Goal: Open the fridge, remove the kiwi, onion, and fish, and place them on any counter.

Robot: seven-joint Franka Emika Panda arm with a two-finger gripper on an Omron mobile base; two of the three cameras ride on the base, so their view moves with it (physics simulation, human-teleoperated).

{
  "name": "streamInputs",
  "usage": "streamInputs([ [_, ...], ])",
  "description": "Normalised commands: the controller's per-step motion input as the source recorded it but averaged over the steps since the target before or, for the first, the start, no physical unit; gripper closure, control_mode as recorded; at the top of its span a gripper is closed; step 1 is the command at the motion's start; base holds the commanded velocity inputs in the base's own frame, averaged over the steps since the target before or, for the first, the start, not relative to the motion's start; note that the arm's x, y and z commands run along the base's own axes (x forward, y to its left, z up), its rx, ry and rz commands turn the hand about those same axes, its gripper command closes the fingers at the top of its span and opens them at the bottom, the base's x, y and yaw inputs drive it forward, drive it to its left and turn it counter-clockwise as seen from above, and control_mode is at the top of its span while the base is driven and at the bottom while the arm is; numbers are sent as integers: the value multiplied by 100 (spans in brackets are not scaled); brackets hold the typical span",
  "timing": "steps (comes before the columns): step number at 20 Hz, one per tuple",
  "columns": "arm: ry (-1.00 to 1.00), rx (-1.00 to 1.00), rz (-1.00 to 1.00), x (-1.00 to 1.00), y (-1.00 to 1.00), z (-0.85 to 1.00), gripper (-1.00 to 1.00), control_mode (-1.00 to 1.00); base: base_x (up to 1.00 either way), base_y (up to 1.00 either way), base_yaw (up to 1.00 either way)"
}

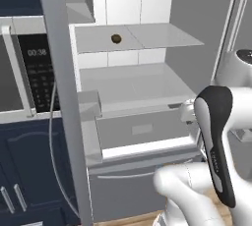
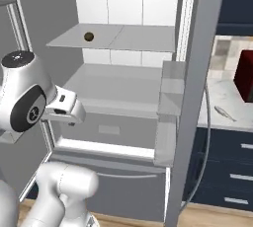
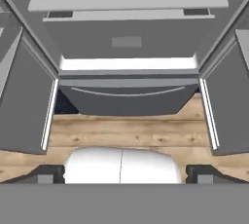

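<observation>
Gripper (image 3: 124,173): fingers spread wide, holding nothing, pointing at the lower drawer front of the fridge (image 3: 127,43) above a wooden floor (image 3: 126,133).
Fridge: both doors swung open, white inside, grey shelves.
Kiwi (image 1: 116,38): small brown ball alone on the upper shelf (image 1: 157,36), left of its middle, well above and behind the gripper, which sits low at the fridge front.
Fish (image 2: 225,113): slender, silver, lying on the white counter (image 2: 217,100) right of the fridge, well apart from the gripper.
Microwave (image 1: 22,70): left of the fridge.
</observation>
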Motion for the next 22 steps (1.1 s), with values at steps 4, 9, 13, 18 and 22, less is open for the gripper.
streamInputs([
  [4, 0, 0, 0, 0, 0, 0, -100, 100, 100, -9, 0],
  [9, 0, 0, 0, 0, 0, 0, -100, 100, 98, -2, 0],
  [13, -9, 0, 0, 12, 7, 10, -100, -100, 17, 2, 0],
  [18, -20, 0, 0, 22, 16, 57, -100, -100, 0, 0, 0],
  [22, -14, 0, 2, 64, 44, 40, -100, -100, 0, 0, 0],
])
